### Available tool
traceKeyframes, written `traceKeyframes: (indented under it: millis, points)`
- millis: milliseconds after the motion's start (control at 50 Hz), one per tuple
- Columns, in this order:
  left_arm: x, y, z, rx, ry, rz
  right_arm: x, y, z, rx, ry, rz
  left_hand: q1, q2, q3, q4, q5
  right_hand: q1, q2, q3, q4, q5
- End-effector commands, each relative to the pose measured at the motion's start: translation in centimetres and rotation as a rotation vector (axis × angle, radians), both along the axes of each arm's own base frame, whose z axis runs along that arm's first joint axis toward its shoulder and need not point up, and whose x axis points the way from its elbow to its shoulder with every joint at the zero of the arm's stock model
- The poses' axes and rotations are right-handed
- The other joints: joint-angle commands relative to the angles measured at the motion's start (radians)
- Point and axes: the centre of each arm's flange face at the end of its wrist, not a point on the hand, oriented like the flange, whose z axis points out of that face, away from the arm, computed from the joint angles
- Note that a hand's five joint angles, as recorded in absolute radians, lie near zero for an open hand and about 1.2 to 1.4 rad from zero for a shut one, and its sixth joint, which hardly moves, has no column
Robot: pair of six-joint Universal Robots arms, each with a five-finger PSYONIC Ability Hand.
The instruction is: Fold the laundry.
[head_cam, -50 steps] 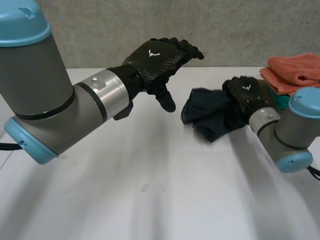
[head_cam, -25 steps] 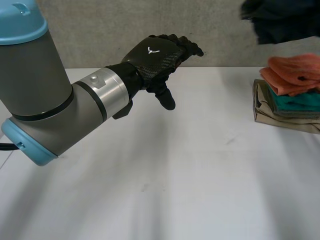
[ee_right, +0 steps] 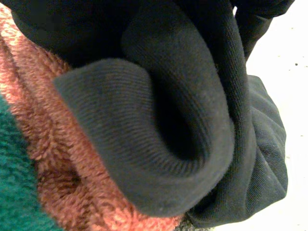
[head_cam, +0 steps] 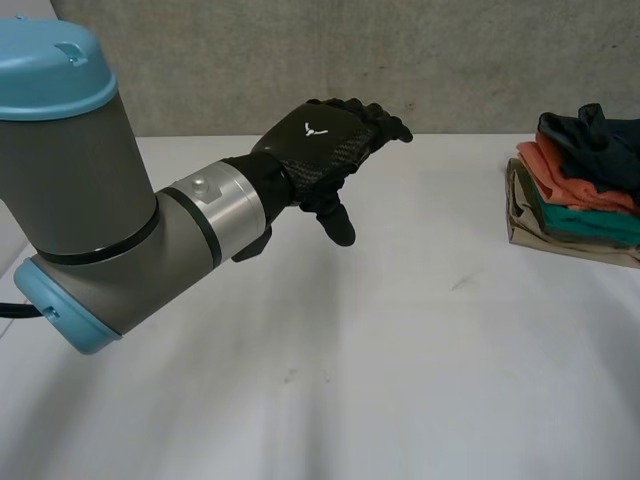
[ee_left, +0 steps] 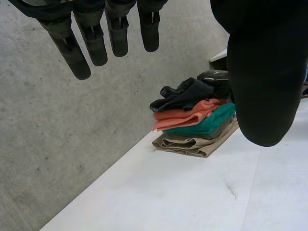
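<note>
Hovering left hand [head_cam: 320, 140], fingers straight, dark cloth [head_cam: 595, 140] topping cut-off stack [head_cam: 560, 235], right hand [ee_left: 216, 77] mostly hidden, grip unclear

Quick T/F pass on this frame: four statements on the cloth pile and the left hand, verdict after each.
1. The dark cloth lies on top of the orange cloth. True.
2. The left hand grips a cloth. False: it is open and holds nothing, raised over the table.
3. The teal cloth is the lowest layer. False: the tan cloth is lowest, with the teal one on it.
4. The teal cloth lies under the orange cloth. True.
</note>
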Motion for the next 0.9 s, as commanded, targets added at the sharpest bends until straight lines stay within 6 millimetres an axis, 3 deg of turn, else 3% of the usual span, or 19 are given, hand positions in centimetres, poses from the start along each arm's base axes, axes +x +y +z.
traceKeyframes:
  millis: [20, 40, 80, 200, 320, 460, 480, 560, 660, 720, 740, 780, 800, 860, 900]
  points:
    - [0.0, 0.0, 0.2, -0.005, 0.003, 0.0, -0.5, -0.1, 2.7, -0.039, -0.009, -0.017, 0.069, 0.062, 0.075, 0.068, 0.066, 0.167, 0.052, 0.054, 0.007, 0.0]
    - [0.0, 0.0, 0.2, -0.005, 0.003, 0.0, -0.4, 0.1, 3.3, -0.045, -0.01, -0.021, 0.069, 0.062, 0.075, 0.068, 0.066, -0.417, -0.531, -0.529, -0.576, -0.583]
    - [0.0, 0.0, 0.3, -0.006, 0.006, 0.002, -0.4, 0.3, 3.9, -0.046, -0.015, -0.034, 0.069, 0.062, 0.075, 0.068, 0.066, -0.867, -0.982, -0.98, -1.027, -1.034]
    - [-0.1, 0.2, 0.3, -0.005, 0.008, -0.003, -0.5, 2.1, 8.9, -0.086, -0.033, -0.116, 0.069, 0.062, 0.075, 0.068, 0.066, -0.867, -0.982, -0.98, -1.027, -1.034]
    - [-0.2, 1.0, 1.2, -0.018, 0.025, -0.018, -0.6, 4.7, 12.3, -0.082, -0.042, -0.157, 0.069, 0.062, 0.075, 0.068, 0.066, -0.867, -0.982, -0.98, -1.027, -1.034]
    - [0.0, 1.7, 2.3, -0.039, 0.044, -0.024, -4.8, 8.2, 14.5, 0.038, -0.048, -0.341, 0.066, 0.059, 0.072, 0.065, 0.064, -0.867, -0.982, -0.98, -1.027, -1.034]
    - [0.1, 1.7, 2.6, -0.044, 0.048, -0.024, -6.3, 9.0, 15.1, 0.065, -0.021, -0.419, 0.066, 0.059, 0.072, 0.065, 0.064, -0.867, -0.982, -0.98, -1.027, -1.034]
    - [0.5, 2.2, 3.8, -0.06, 0.076, -0.023, -9.0, 10.5, 17.1, 0.081, 0.124, -0.608, 0.069, 0.062, 0.075, 0.068, 0.066, -0.867, -0.982, -0.98, -1.027, -1.034]
    - [1.2, 2.7, 6.6, -0.093, 0.164, -0.002, -9.7, 11.4, 20.3, 0.015, 0.282, -0.8, 0.072, 0.065, 0.078, 0.071, 0.069, -0.867, -0.982, -0.98, -1.027, -1.034]
    - [1.9, 2.7, 8.1, -0.121, 0.214, 0.04, -7.3, 11.4, 22.0, -0.047, 0.283, -0.8, 0.075, 0.067, 0.081, 0.074, 0.072, -0.867, -0.982, -0.98, -1.027, -1.034]
    - [2.5, 2.6, 9.2, -0.14, 0.247, 0.083, -4.3, 11.6, 23.6, -0.11, 0.253, -0.748, 0.075, 0.067, 0.081, 0.074, 0.072, -0.867, -0.982, -0.98, -1.027, -1.034]
    - [3.1, 2.5, 9.9, -0.156, 0.268, 0.13, -2.1, 12.1, 24.9, -0.158, 0.218, -0.698, 0.075, 0.067, 0.081, 0.074, 0.072, -0.867, -0.982, -0.98, -1.027, -1.034]
    - [4.0, 2.3, 10.6, -0.172, 0.286, 0.192, 0.0, 12.9, 25.6, -0.181, 0.175, -0.644, 0.078, 0.07, 0.084, 0.077, 0.075, -0.867, -0.982, -0.98, -1.027, -1.034]
    - [5.5, 1.4, 11.2, -0.184, 0.3, 0.307, 2.9, 14.5, 26.1, -0.195, 0.119, -0.557, 0.078, 0.07, 0.084, 0.077, 0.075, -0.867, -0.982, -0.98, -1.027, -1.034]
    - [7.3, 0.2, 10.8, -0.172, 0.285, 0.43, 6.0, 16.5, 25.5, -0.166, 0.079, -0.456, 0.081, 0.073, 0.087, 0.08, 0.078, -0.867, -0.982, -0.98, -1.027, -1.034]
